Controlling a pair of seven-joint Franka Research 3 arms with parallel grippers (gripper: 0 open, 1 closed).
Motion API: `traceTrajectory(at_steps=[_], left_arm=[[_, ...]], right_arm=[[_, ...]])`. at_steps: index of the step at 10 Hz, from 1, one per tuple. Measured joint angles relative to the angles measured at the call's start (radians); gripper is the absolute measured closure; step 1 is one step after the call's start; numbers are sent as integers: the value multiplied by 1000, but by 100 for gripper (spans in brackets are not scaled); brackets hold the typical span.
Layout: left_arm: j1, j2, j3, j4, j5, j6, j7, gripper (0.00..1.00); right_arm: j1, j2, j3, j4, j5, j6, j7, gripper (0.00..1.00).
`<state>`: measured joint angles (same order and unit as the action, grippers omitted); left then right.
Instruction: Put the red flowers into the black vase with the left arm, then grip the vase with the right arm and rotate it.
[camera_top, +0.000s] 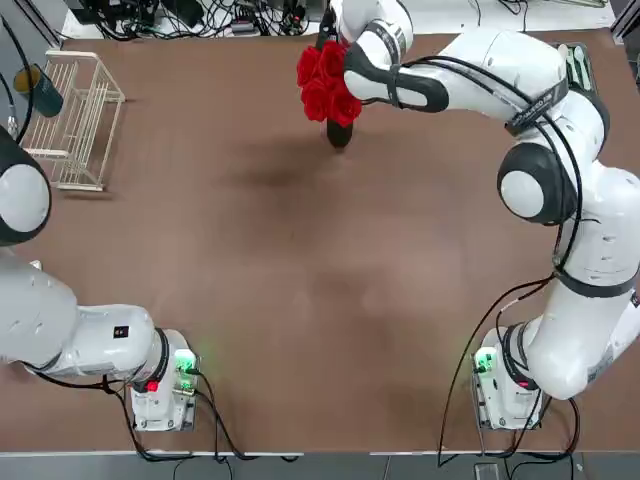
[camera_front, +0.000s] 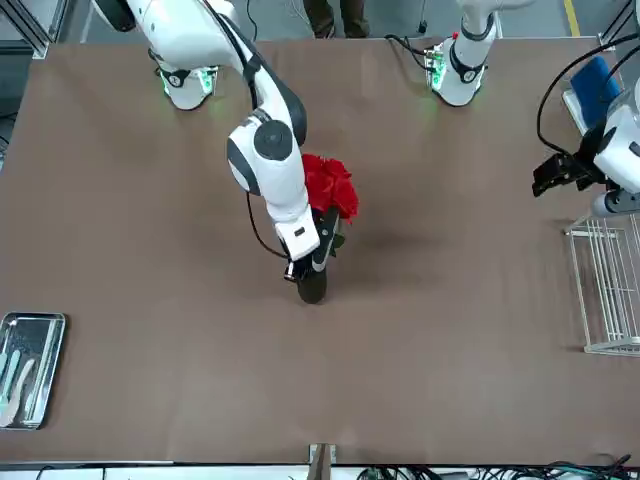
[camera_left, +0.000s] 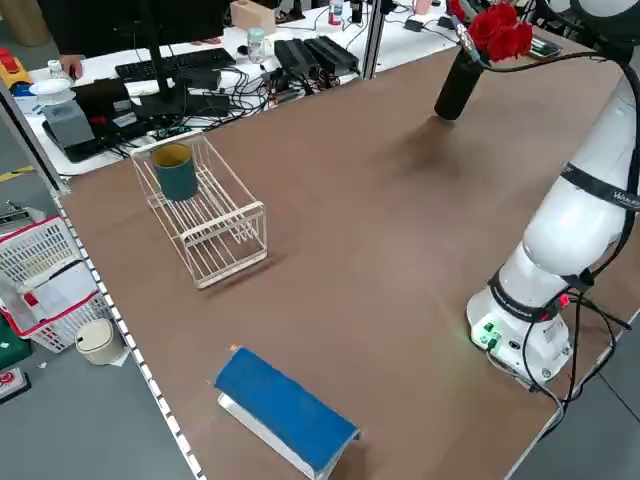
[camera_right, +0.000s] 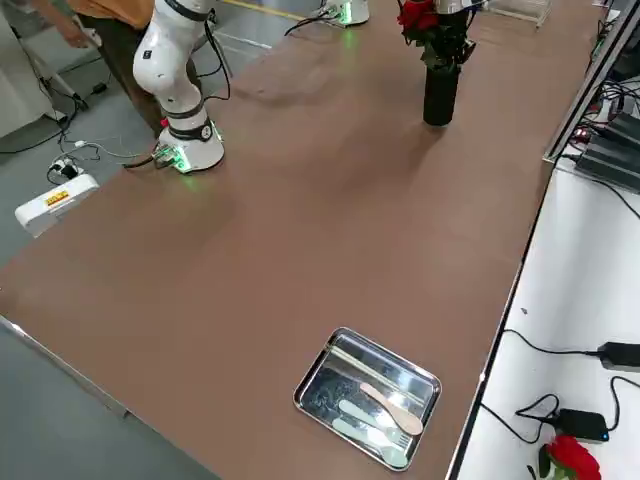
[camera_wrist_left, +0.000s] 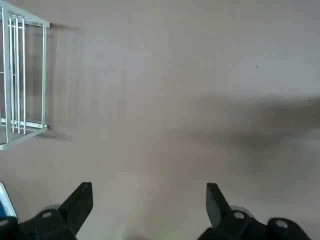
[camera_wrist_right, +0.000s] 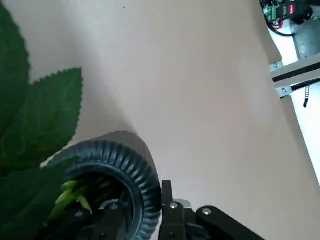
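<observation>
Flowers: bunch of bright red roses (camera_top: 325, 82) with green leaves (camera_wrist_right: 35, 125), stems down in the slim matte black ribbed vase (camera_right: 440, 95).
Vase: held tilted above the brown table (camera_top: 300, 280), far side from the arm bases, toward the right arm's half.
Right gripper (camera_front: 312, 262): white arm reaches across; fingers clamped narrow on the vase rim, one inside the mouth, one outside.
Left gripper (camera_wrist_left: 150, 210): fingers spread wide, nothing between them, hanging above bare tabletop near the white wire rack (camera_top: 75, 120).
Rack: dark green cup (camera_left: 176, 172) sits inside.
</observation>
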<state>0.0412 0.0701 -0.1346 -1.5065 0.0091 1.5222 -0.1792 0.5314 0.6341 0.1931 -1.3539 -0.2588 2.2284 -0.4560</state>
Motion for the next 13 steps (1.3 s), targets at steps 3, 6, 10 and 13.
traceTrajectory(at_steps=[3,6,10,13], left_arm=[[3,7,2,0,0,0,-1,0],[4,10,4,0,0,0,-1,0],[5,10,5,0,0,0,-1,0],[5,10,5,0,0,0,-1,0]], right_arm=[[1,9,0,-6,-1,1,-34,72],[1,27,0,-7,-5,14,-44,70],[1,27,-2,-7,-5,14,-44,57],[-6,27,-5,-6,-5,15,-44,47]])
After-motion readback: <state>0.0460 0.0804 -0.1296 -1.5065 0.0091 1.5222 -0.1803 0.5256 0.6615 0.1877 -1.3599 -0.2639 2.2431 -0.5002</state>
